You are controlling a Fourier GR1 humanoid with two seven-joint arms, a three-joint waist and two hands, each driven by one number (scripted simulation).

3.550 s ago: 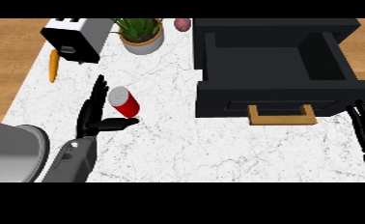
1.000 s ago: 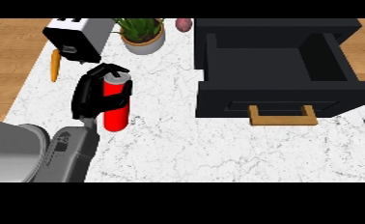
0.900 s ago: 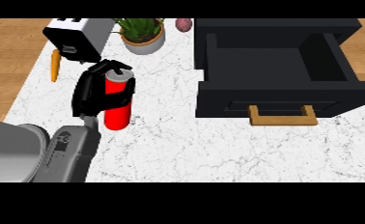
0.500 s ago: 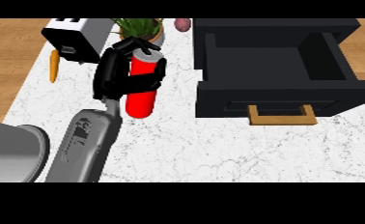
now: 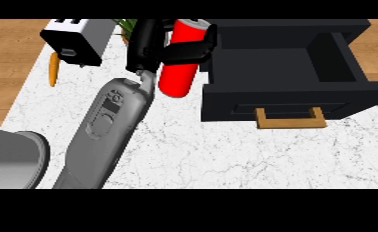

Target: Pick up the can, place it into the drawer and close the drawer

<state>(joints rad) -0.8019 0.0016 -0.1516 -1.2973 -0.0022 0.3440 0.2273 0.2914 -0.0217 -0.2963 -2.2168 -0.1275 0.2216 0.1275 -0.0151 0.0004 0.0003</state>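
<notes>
One hand was all I had in view, my left hand (image 5: pixel 151 46), black and wrapped around the red can (image 5: pixel 179 61); its thumb crossed the can's front and the fingers curled behind it, clamped on the can. The hand covered the can's middle, so only the silver top rim and the red body above and below the thumb showed. My grey left forearm (image 5: pixel 111 121) ran up from the lower edge and blocked part of the marble counter (image 5: pixel 221 156). The can was lifted off the counter, tilted, just beside the left wall of the open black drawer (image 5: pixel 284 66). Inside the drawer I saw only dark floor and walls. Its one wooden handle (image 5: pixel 289 117) faced me on the front panel. Behind the hand, a plant (image 5: pixel 127 27) was mostly hidden, a few green leaves showing. One toaster (image 5: pixel 76 41) sat at the upper left, cut off at the top, with one carrot (image 5: pixel 53 69) beside it at the counter's edge.
</notes>
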